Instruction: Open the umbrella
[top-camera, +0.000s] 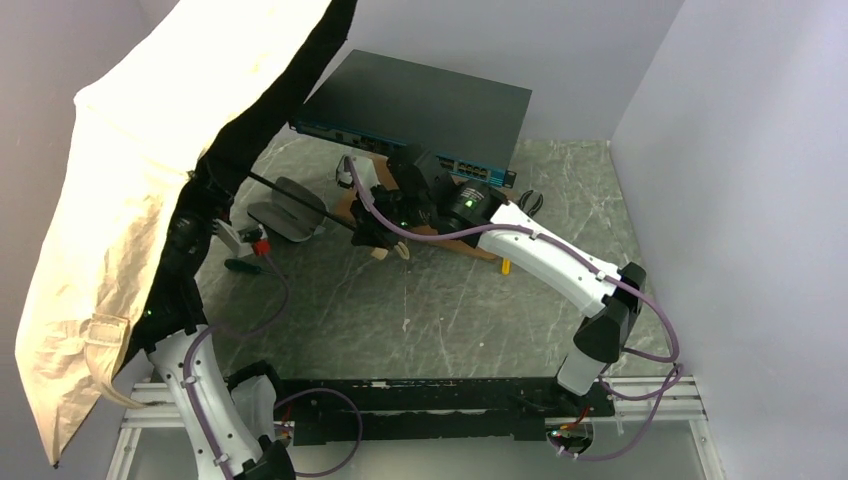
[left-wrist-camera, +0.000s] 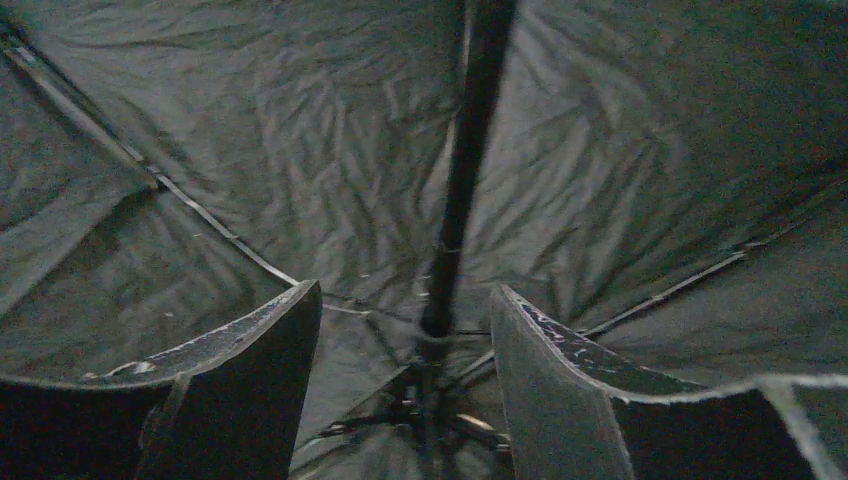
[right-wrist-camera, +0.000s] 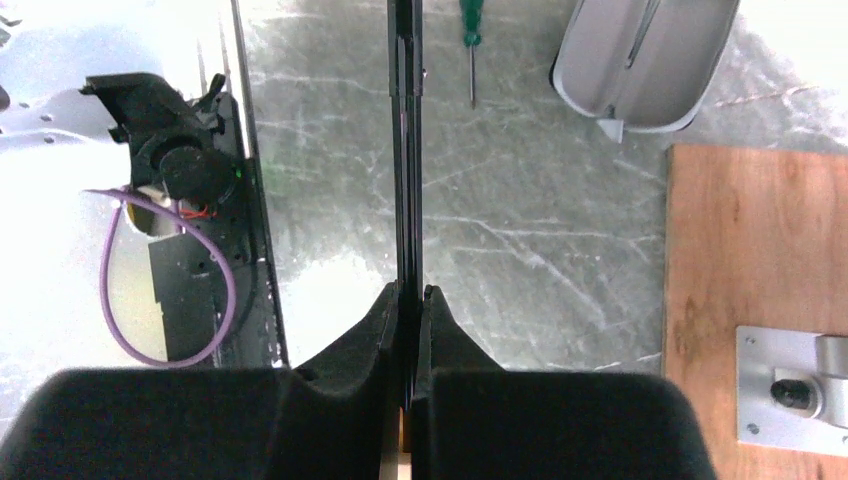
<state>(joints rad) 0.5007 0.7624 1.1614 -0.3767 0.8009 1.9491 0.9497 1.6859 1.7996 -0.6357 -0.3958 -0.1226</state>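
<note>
When the views were examined, the umbrella (top-camera: 130, 180) was found open at the left side of the table (top-camera: 400, 320). Its tan canopy was tilted up over the left arm, with the black underside turned toward the work area. The thin black shaft (top-camera: 300, 200) ran from the canopy across to the right gripper (top-camera: 372, 238). In the right wrist view, both fingers (right-wrist-camera: 450, 330) of that gripper were pressed together on the shaft.

The left gripper (left-wrist-camera: 405, 292) sat under the canopy. Its fingers (left-wrist-camera: 285, 325) were spread apart on either side of the shaft near the rib hub, and contact could not be confirmed.

A grey case (top-camera: 285, 208) lay open beneath the shaft. A green screwdriver (top-camera: 245, 266) lay just beside it. A network switch (top-camera: 420, 105) stood at the far edge. A wooden board (right-wrist-camera: 750, 250) lay beside the right gripper.
</note>
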